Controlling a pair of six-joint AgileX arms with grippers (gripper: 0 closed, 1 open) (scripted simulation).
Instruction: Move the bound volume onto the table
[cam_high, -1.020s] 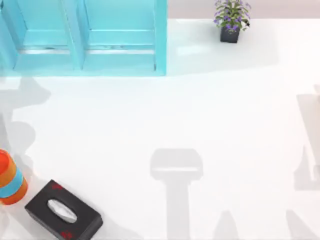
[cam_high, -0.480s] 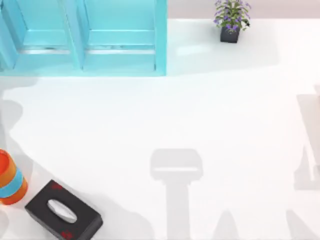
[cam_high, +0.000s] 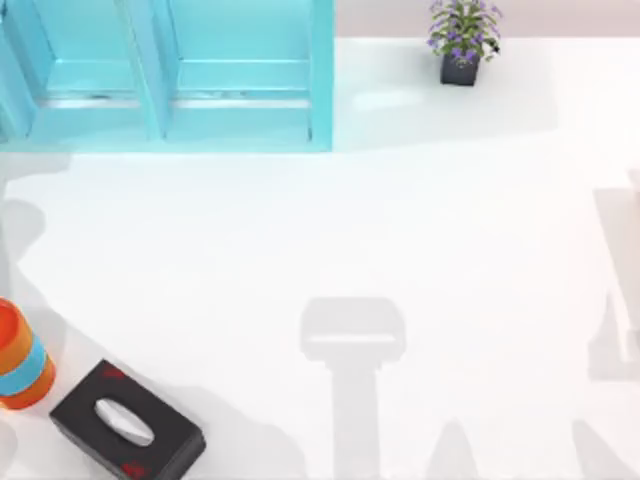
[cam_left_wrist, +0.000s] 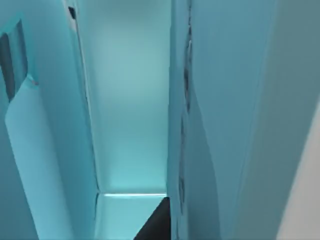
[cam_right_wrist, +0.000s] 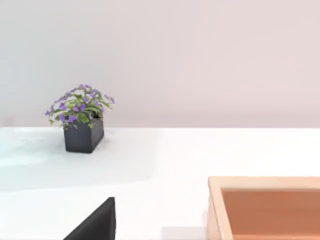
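Fingers: spread on either gripper cannot be told, left gripper (cam_left_wrist: 154, 227) inside a shelf (cam_high: 320, 90) bay, book (cam_left_wrist: 45, 165) standing against the bay wall, red mark at its corner, box (cam_high: 127, 422) near-left on table (cam_high: 400, 220), plant (cam_high: 462, 40) far right, right gripper (cam_right_wrist: 96, 223) over table.

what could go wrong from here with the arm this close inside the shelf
The left wrist view looks down a narrow gap between the turquoise shelf walls, so the left gripper could scrape or snag a wall. A pale teal slab leans at one side; whether it is the book is unclear, so a grasp could miss. The tissue box may crowd any set-down there.
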